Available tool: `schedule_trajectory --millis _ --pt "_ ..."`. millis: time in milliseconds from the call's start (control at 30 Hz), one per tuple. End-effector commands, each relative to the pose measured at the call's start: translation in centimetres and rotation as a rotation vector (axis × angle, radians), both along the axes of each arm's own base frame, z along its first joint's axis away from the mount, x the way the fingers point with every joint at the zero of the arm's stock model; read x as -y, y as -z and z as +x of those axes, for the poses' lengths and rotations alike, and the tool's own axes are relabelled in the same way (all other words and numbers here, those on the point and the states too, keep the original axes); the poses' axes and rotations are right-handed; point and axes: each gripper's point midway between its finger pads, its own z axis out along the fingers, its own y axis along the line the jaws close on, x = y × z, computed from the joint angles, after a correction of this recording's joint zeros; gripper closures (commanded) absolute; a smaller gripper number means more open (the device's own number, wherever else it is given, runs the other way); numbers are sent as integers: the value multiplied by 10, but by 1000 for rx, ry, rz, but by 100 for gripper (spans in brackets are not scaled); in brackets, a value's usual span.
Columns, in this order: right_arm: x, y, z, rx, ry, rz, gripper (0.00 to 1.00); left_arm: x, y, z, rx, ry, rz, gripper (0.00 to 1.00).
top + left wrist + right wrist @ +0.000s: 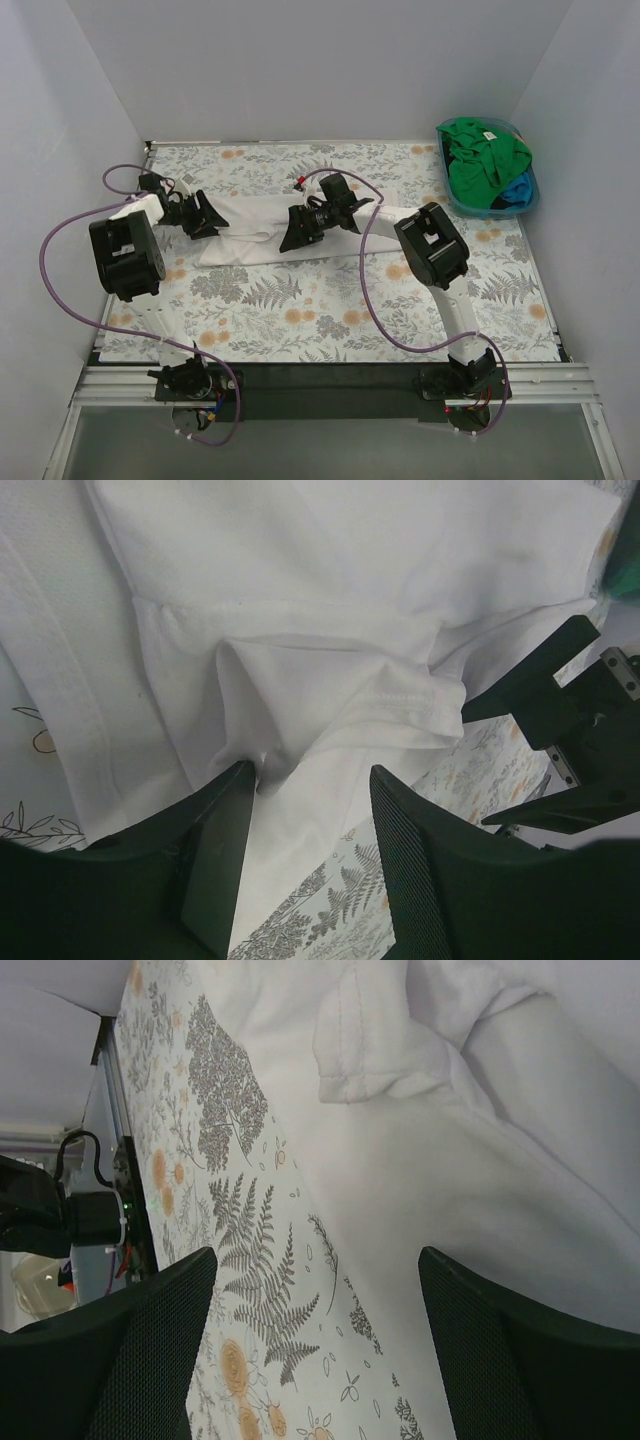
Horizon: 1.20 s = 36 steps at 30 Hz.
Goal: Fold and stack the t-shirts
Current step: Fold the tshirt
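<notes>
Floral table cloth (pixel 300 310) over the table, white t-shirt (pixel 250 228) rumpled mid-cloth between both arms, bin (pixel 531 192) at the far right holding green t-shirt (pixel 480 155) and blue t-shirt (pixel 515 190), left gripper (pixel 310 780) parted around a raised fold, right gripper (pixel 315 1270) spread wide over the shirt's edge.

The light was soft and even, coming from above, with only weak shadows on the table cloth (pixel 300 310). The white t-shirt (pixel 300 570) looked dim and greyish in the wrist views.
</notes>
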Motion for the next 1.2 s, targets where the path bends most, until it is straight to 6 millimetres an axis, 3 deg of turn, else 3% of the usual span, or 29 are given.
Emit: schedule_trajectory --millis 0,233,400,533,700,867,967,1067,1167 --pt "9 -17 -3 77 -24 13 11 4 -28 16 88 23 -25 53" --pt "15 -20 -10 100 -44 -5 11 3 -36 22 105 23 -13 62" --pt "18 -20 -9 107 -42 -21 11 3 -35 29 107 28 -18 75" --pt "22 -17 -5 118 -33 -36 11 2 -34 33 100 24 -11 78" --pt "27 -6 -3 129 -25 -82 13 -12 -24 22 52 12 90 75" --pt "35 7 -1 142 -7 -140 16 -45 -6 -22 -50 -62 146 71" --pt "37 14 0 138 -1 -162 16 -68 -11 -34 -35 -114 157 66" --pt "37 19 1 132 1 -174 17 -87 -22 -33 7 -145 161 61" --pt "34 16 -1 111 -13 -153 18 -77 -41 -23 85 -87 120 59"
